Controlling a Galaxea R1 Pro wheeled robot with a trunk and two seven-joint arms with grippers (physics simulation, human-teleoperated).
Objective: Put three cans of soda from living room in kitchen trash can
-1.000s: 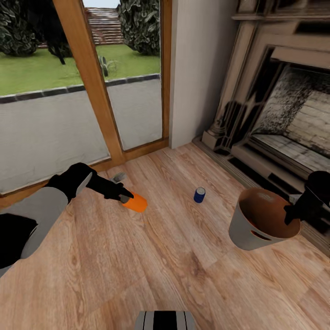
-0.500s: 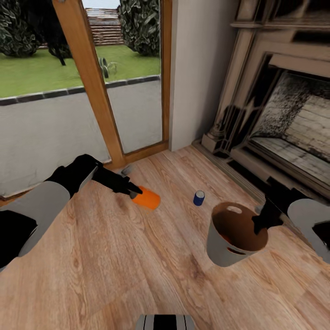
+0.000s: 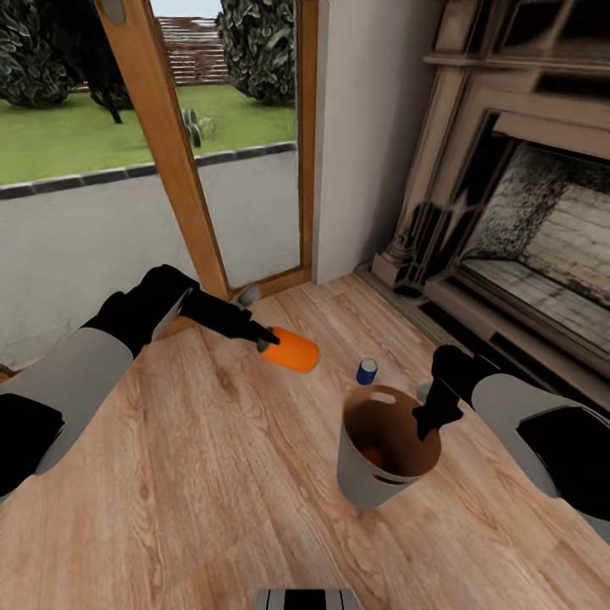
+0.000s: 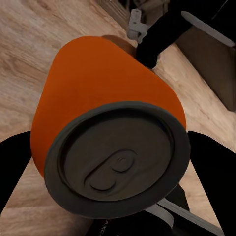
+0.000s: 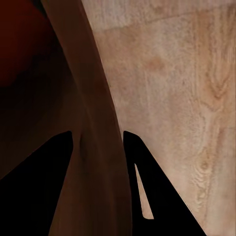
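Observation:
My left gripper [image 3: 264,341] is shut on an orange can of soda [image 3: 290,350], held on its side above the wood floor; its dark top [image 4: 117,164] faces the left wrist camera. The grey trash can [image 3: 363,481] with a brown inside hangs from my right gripper [image 3: 426,418], which is shut on its right rim [image 5: 96,162]. Something orange [image 3: 371,457] lies at the bottom of the bin. The dark blue can [image 3: 367,371] stands upright on the floor just behind the bin. The held orange can is up and to the left of the bin's mouth.
I am in the living room. Wood-framed glass doors [image 3: 182,182] stand behind my left arm, a white wall corner [image 3: 364,135] in the middle, and the dark ornate fireplace [image 3: 525,212] at the right. Open plank floor [image 3: 195,508] lies in front.
My right arm has carried the trash can leftward toward the middle. My left arm has brought the orange can rightward and upward, nearer the bin.

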